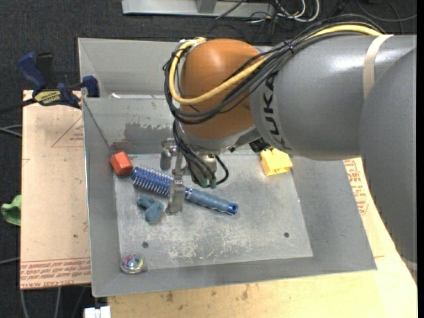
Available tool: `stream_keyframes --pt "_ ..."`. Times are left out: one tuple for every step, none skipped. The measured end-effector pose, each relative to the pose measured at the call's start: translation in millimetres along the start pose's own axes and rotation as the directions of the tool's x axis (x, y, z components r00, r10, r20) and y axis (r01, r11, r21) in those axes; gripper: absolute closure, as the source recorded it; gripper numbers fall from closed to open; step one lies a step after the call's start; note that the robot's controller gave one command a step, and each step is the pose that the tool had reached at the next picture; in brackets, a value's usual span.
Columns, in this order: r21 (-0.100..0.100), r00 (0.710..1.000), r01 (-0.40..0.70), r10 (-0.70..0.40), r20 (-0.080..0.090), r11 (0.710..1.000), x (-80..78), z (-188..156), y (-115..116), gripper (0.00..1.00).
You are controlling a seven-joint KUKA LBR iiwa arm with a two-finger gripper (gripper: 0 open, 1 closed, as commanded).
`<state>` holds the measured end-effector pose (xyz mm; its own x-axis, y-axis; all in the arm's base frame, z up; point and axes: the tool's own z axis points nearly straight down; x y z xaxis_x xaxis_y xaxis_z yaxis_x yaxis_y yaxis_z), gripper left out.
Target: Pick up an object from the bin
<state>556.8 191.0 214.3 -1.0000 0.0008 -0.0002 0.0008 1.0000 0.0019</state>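
My gripper (175, 203) hangs below the orange wrist cover in the left half of the bin. Its tip comes down at the neck of a blue hairbrush (211, 202), which lies slanted across the bin floor. The bristled head (151, 179) points up and left, and the handle runs down and right. A small grey-blue lump (152, 210) lies just left of the tip. A red block (121, 163) sits further up and left, near the bin's left wall.
A yellow block (275, 161) lies right of the arm, towards the back of the bin. A small round metallic disc (131, 264) rests in the front left corner. The arm and its cables cover the back middle of the bin.
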Motion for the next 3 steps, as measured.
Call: stream_keyframes --pt "0.002 0.992 0.127 -0.127 -0.002 0.992 -53.8 148 -29 0.00" --pt "0.000 0.992 0.128 -0.128 0.000 0.992 -54.1 145 -27 1.00" --pt "0.000 0.982 0.188 -0.188 0.011 0.982 -56.0 -93 -8 1.00"
